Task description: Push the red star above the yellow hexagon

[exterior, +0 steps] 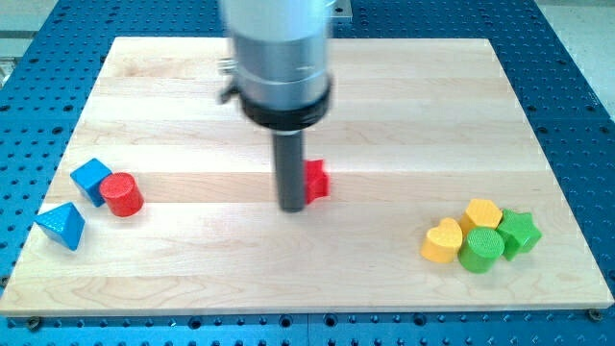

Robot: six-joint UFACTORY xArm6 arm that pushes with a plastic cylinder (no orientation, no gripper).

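The red star (316, 180) lies near the middle of the wooden board, partly hidden behind my rod. My tip (292, 207) rests on the board right against the star's left side. The yellow hexagon (482, 213) sits far off at the view's lower right, in a tight cluster with a yellow heart (443, 241), a green cylinder (480, 250) and a green star (520, 233).
At the view's lower left lie a blue cube (92, 179), a red cylinder (122, 194) touching it, and a blue triangle (61, 226). The wooden board (384, 106) ends in a blue perforated table on all sides.
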